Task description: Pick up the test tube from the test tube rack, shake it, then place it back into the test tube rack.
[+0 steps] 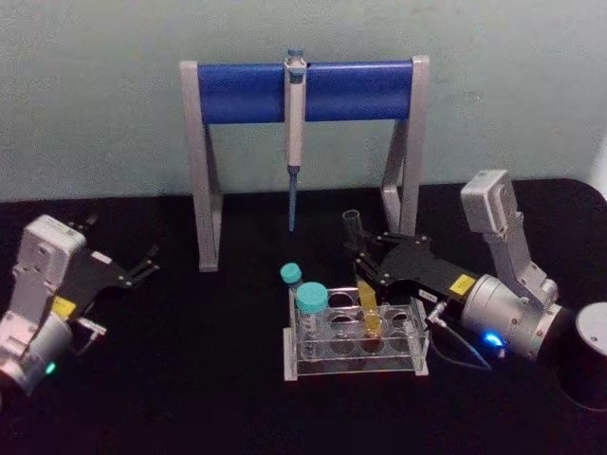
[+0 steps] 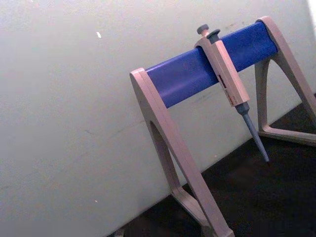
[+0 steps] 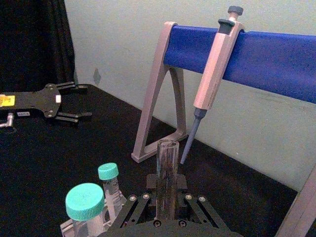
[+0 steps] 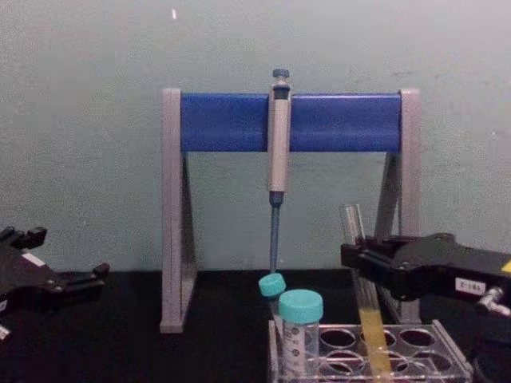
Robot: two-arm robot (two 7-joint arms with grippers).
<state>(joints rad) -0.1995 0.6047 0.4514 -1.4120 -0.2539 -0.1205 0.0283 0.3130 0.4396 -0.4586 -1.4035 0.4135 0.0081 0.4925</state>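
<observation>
Chest view: tube point(image 4: 372, 335) between jaws (tilted)

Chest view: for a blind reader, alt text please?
The right gripper holds a test tube of yellow liquid, its base in the rack beside two teal-capped vials. Behind, a pipette hangs on a blue stand; the left gripper sits open, far left.

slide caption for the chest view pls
Right pincer grips the test tube, its bottom in the test tube rack; left pincer parked at left.
</observation>
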